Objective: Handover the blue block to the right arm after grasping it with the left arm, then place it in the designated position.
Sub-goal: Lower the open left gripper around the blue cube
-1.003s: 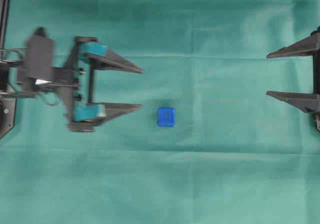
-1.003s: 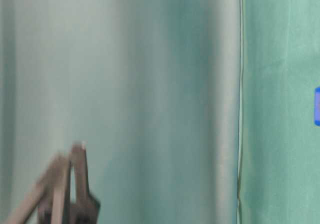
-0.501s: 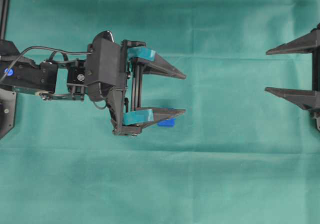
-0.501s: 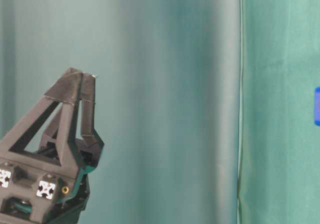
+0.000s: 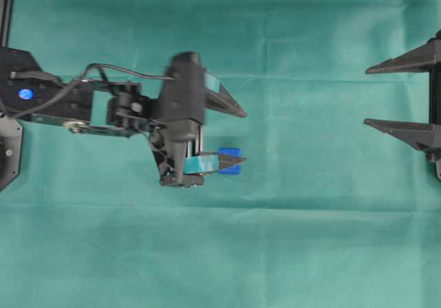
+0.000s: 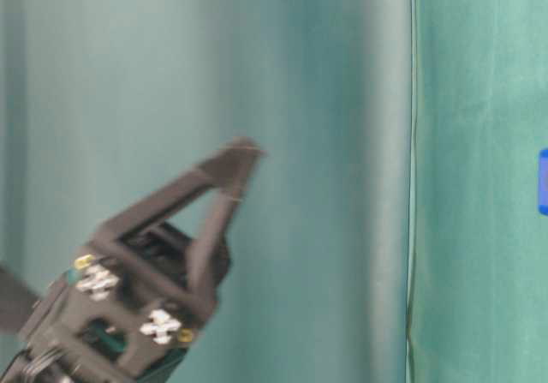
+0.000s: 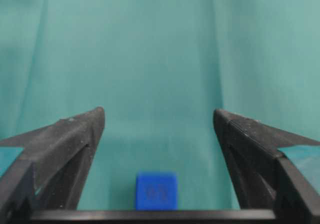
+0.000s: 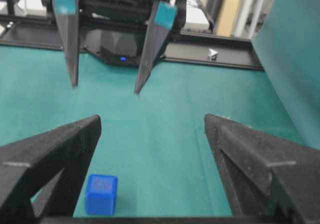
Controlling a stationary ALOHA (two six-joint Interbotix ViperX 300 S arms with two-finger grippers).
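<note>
The blue block (image 5: 230,152) lies on the green cloth, partly covered in the overhead view by the lower teal-taped finger of my left gripper (image 5: 242,137). That gripper is open, pitched downward and above the block, touching nothing. The left wrist view has the blue block (image 7: 156,190) low between the spread fingers of the left gripper (image 7: 159,113). My right gripper (image 5: 366,96) is open and empty at the right edge. Its wrist view shows the blue block (image 8: 101,194) lower left of the right gripper (image 8: 152,119), with the left gripper (image 8: 106,88) hanging beyond. The designated position's marks are not visible.
Green cloth (image 5: 289,239) covers the whole table. Black frame rails (image 8: 220,58) and the left arm's base run along the far edge in the right wrist view. In the table-level view the blue block (image 6: 543,182) is cut off at the right edge.
The left arm has reached right from the left side until it stands over the block, and its gripper has tipped downward. The block and the right arm have not moved.
</note>
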